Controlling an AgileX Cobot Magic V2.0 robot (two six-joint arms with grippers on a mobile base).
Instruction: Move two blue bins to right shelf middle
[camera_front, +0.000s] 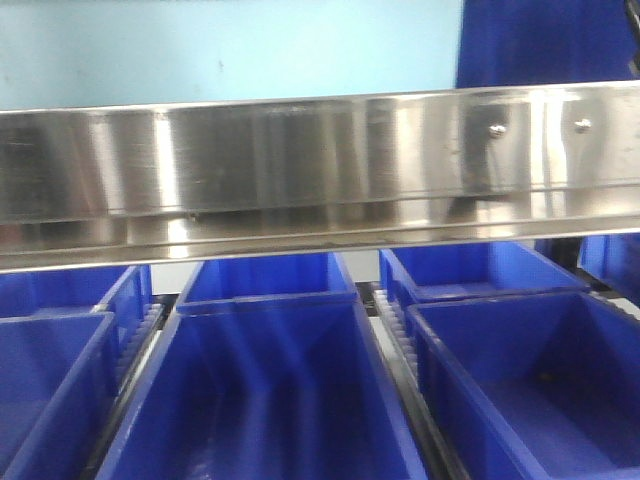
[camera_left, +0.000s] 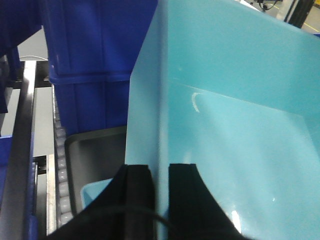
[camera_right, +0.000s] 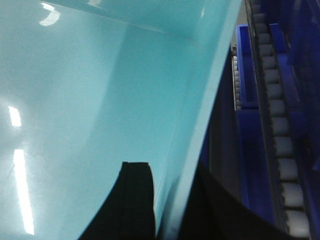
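1. My left tool (camera_left: 160, 171) is clamped on the light blue bin (camera_left: 240, 100). One black finger presses on the outside of its side wall and the other on the inside, with the wall's edge running up between them.
2. My right tool (camera_right: 172, 172) is closed on the same bin (camera_right: 100, 100) at another wall. One finger lies against the glossy inner face and the other is dark against the outer side.
3. The light blue bin fills most of both wrist views. It is tilted in both, and its open inside shows bright reflections.
4. In the left wrist view, dark blue bins (camera_left: 95, 55) stand just beyond the held bin, one on top of the other. Below them sit a dark grey tray (camera_left: 95, 155) and a roller track (camera_left: 61, 165).
5. In the right wrist view, another roller track (camera_right: 280, 125) runs beside the held bin, with dark blue plastic (camera_right: 245, 60) on either side of it.
6. The front view shows a steel rail (camera_front: 320, 170) across the frame. Beneath it are rows of open dark blue bins: a middle one (camera_front: 265, 390), a right one (camera_front: 530, 380) and a left one (camera_front: 50, 390).
7. Neither tool shows in the front view.
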